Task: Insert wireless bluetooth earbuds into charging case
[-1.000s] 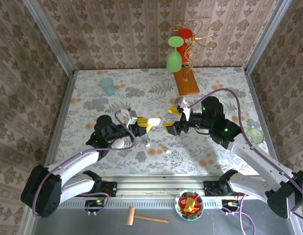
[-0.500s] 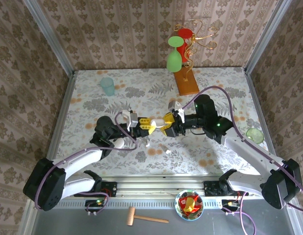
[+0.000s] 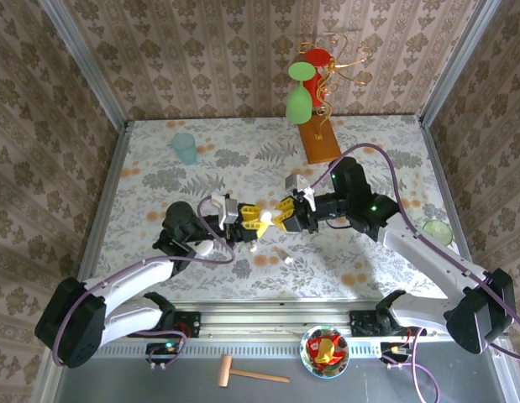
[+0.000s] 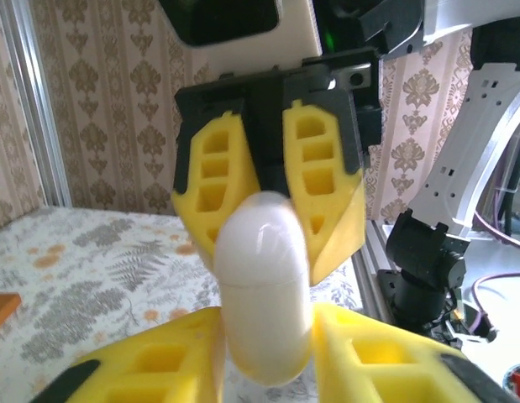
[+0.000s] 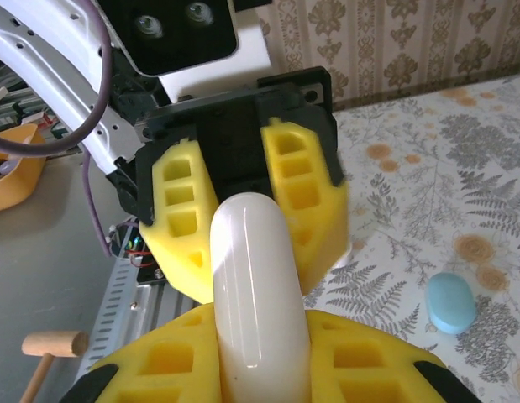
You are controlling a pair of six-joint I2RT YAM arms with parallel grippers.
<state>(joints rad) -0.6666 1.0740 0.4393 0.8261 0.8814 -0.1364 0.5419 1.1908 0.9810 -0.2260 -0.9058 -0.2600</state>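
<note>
Case (image 3: 265, 221) | axis spans left gripper (image 3: 249, 220) to right gripper (image 3: 282, 217) | both clamped

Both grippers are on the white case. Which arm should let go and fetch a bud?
Left, narrowly. The left gripper and right gripper both clamp the case, but a white bud lies on the table just under the left one; the other bud is farther from the right.
</note>
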